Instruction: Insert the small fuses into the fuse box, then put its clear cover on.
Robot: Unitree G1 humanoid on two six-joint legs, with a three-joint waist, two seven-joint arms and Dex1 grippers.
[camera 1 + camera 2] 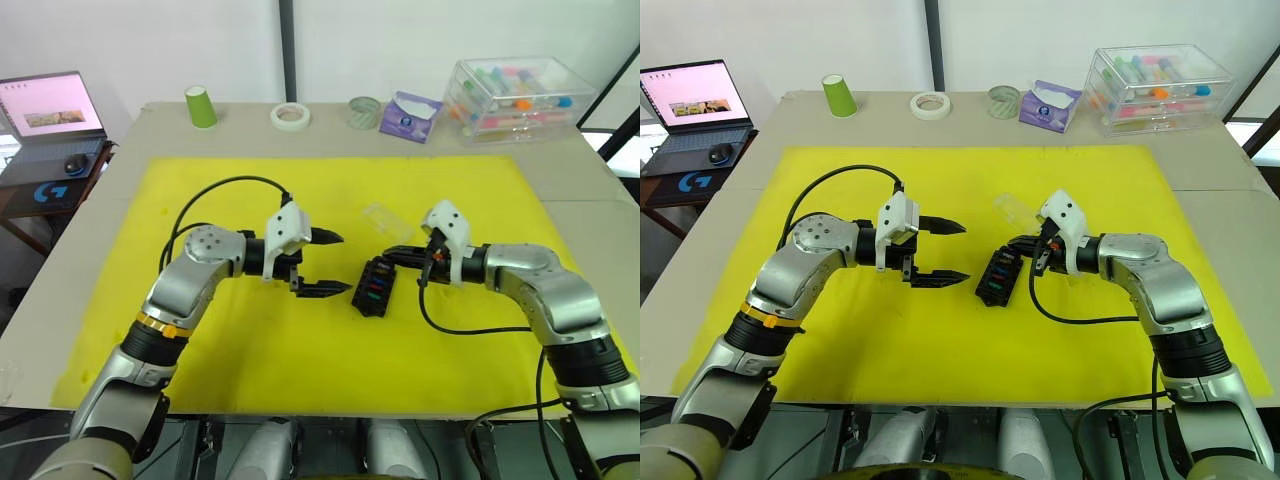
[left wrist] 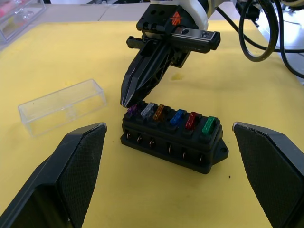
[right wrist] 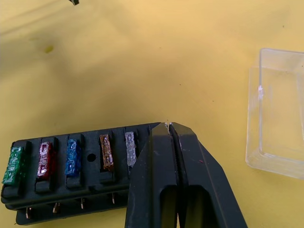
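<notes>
The black fuse box (image 1: pixel 375 287) lies on the yellow mat (image 1: pixel 250 340) between my two grippers. Several small fuses stand seated in its slots: purple (image 2: pixel 132 110), grey (image 2: pixel 148 110), brown (image 2: pixel 158 112), blue (image 2: pixel 177 117), red (image 2: pixel 191 120) and green (image 2: pixel 208 125). My right gripper (image 3: pixel 168 124) is shut, its tip resting at the box's purple-fuse end and covering that fuse in the right wrist view. My left gripper (image 1: pixel 345 263) is open, just left of the box, holding nothing. The clear cover (image 1: pixel 380 218) lies on the mat just beyond the box.
Along the table's far edge stand a large clear storage box (image 1: pixel 520 95), a purple tissue pack (image 1: pixel 408 115), two tape rolls (image 1: pixel 290 116) and a green cup (image 1: pixel 201 106). A laptop (image 1: pixel 50 110) sits on a side stand at far left.
</notes>
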